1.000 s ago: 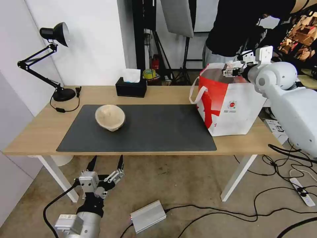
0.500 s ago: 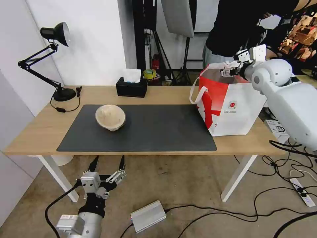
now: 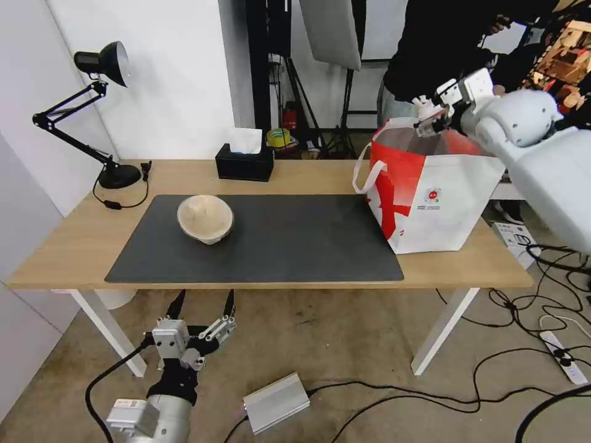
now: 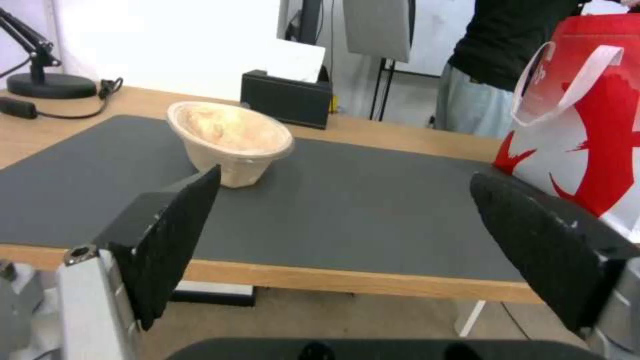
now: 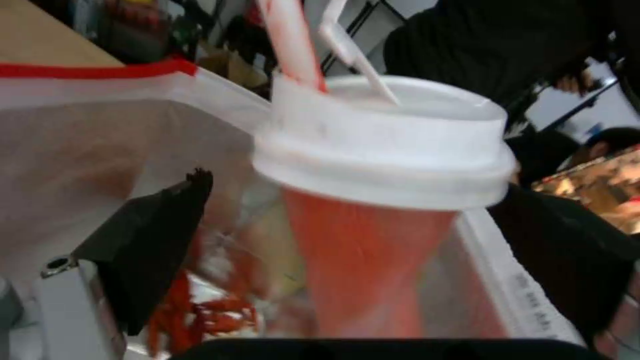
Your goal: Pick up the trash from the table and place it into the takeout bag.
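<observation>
The takeout bag (image 3: 443,203) stands open at the table's (image 3: 308,175) right end. My right gripper (image 3: 428,117) hovers just above the bag's mouth, open. In the right wrist view the red cup (image 5: 373,260) with its white lid is in the air between the spread fingers (image 5: 147,240), at the bag's mouth, above red food scraps (image 5: 200,310). The beige bowl (image 3: 205,218) lies tilted on the dark mat (image 3: 295,240), left of centre. My left gripper (image 3: 205,296) is open just in front of the table's front edge, facing the bowl (image 4: 230,135).
A black tissue box (image 3: 244,161) and a desk lamp (image 3: 119,175) stand along the back edge. A person in black (image 3: 443,49) stands behind the bag. Cables, a silver box (image 3: 276,403) and a power strip (image 3: 563,357) lie on the floor.
My right gripper has risen from the bag's mouth to just above it. The left arm and the bowl have hardly moved.
</observation>
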Available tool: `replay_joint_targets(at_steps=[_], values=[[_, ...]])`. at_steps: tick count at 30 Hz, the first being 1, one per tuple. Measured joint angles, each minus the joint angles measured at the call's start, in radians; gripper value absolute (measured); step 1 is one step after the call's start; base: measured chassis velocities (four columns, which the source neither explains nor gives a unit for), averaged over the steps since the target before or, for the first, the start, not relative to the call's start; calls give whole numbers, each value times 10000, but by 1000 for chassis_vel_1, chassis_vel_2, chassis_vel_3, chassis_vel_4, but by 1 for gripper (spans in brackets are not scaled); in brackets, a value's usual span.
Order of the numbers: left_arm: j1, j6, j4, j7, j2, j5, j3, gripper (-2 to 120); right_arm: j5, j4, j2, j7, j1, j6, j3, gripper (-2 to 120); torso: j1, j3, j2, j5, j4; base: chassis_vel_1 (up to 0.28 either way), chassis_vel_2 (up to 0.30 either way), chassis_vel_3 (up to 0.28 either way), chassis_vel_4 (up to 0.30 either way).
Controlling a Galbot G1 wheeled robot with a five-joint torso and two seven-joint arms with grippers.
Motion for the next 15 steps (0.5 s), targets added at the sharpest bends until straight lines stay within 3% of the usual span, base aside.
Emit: replay_joint_targets(at_steps=[15], values=[[-26,-1,-28,-1,61,-34,-38,100,17,-273,51,32,121,3,-42,100,0,0,0,2,-2,0,0,0,0]])
